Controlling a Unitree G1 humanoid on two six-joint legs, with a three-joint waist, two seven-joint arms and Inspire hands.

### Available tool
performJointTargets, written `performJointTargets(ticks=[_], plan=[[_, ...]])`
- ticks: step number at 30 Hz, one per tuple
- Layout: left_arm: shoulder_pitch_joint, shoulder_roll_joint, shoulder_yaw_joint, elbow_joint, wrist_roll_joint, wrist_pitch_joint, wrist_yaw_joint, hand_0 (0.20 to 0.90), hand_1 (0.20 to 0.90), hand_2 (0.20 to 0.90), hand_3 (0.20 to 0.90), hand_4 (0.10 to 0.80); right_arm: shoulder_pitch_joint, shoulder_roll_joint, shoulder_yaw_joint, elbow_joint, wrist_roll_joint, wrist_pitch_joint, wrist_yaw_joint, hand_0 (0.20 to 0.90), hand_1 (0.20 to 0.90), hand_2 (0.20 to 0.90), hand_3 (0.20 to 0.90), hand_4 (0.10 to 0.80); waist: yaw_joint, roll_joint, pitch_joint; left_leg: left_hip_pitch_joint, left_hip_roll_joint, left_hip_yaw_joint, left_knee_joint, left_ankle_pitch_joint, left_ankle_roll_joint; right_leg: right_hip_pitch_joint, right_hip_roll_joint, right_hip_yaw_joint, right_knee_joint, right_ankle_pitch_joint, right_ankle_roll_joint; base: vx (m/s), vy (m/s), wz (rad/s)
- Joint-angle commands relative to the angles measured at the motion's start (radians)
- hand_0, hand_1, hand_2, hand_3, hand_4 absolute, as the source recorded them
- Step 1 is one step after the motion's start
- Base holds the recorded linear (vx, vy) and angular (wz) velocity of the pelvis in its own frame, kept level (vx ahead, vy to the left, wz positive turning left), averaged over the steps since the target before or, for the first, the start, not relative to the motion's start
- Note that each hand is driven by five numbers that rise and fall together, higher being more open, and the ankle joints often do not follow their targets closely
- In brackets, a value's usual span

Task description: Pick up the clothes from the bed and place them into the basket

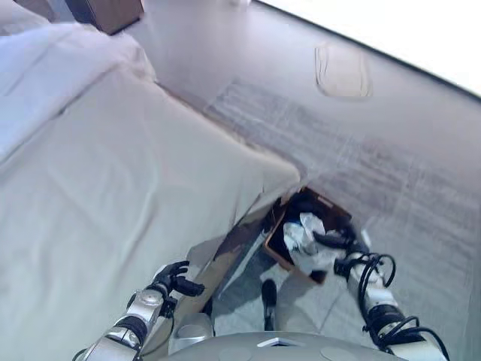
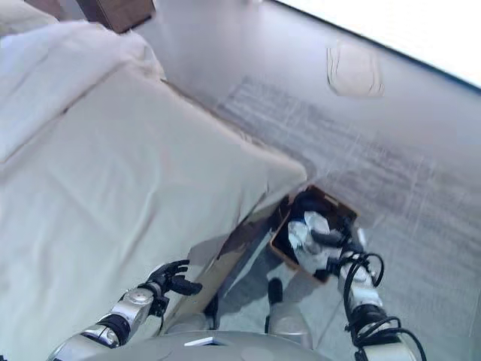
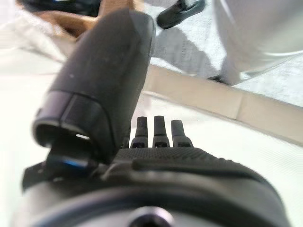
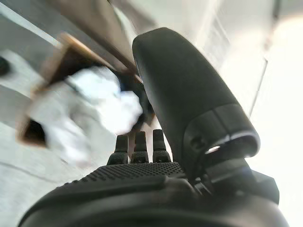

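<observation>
Clothes (image 1: 307,242) lie in the basket (image 1: 275,248) on the floor, right of the bed (image 1: 113,188). Right hand (image 1: 347,262) hangs over them, fingers relaxed, empty; left hand (image 1: 176,280) likewise empty, near the bed edge.

1. We see a grey, faintly striped flat rug (image 1: 353,165) on the floor beyond the bed's corner.
2. We see a dark brown wooden cabinet (image 1: 113,11) at the top edge.
3. We see a pale rounded mat (image 1: 343,71) farther out.

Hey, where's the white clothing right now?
The white clothing lies in the brown basket on the floor, just off the corner of the bed, on the robot's right in the eye views. The right hand is beside it.
</observation>
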Motion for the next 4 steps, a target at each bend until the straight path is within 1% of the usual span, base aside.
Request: performJointTargets(ticks=[1,2,4], plan=[[0.038,-0.015,0.027,0.083,0.024,-0.048,-0.024,0.900,0.900,0.900,0.900,0.800,0.019,-0.035,-0.002,0.054,-0.065,-0.004,0.130,0.900,0.900,0.900,0.900,0.800,0.013,0.019,-0.086,-0.026,-0.032,0.030,0.056,-0.106,0.047,-0.018,0.014,-0.046,0.059,-0.018,0.016,0.066,0.022,0.04],[0.040,-0.012,0.030,0.087,0.020,-0.050,-0.035,0.900,0.900,0.900,0.900,0.800,0.024,-0.030,0.003,0.107,-0.074,-0.004,0.161,0.900,0.900,0.900,0.900,0.800,0.017,0.018,-0.091,-0.020,-0.033,0.030,0.054,-0.106,0.048,-0.010,0.013,-0.049,0.054,-0.017,0.016,0.057,0.020,0.02],[0.044,-0.019,0.042,0.104,-0.014,-0.053,-0.078,0.900,0.900,0.900,0.900,0.800,0.031,-0.016,0.011,0.211,-0.121,0.024,0.196,0.900,0.900,0.900,0.900,0.800,0.030,0.017,-0.105,-0.004,-0.035,0.028,0.043,-0.107,0.050,0.015,0.013,-0.062,0.033,-0.013,0.018,0.041,0.013,0.04]])
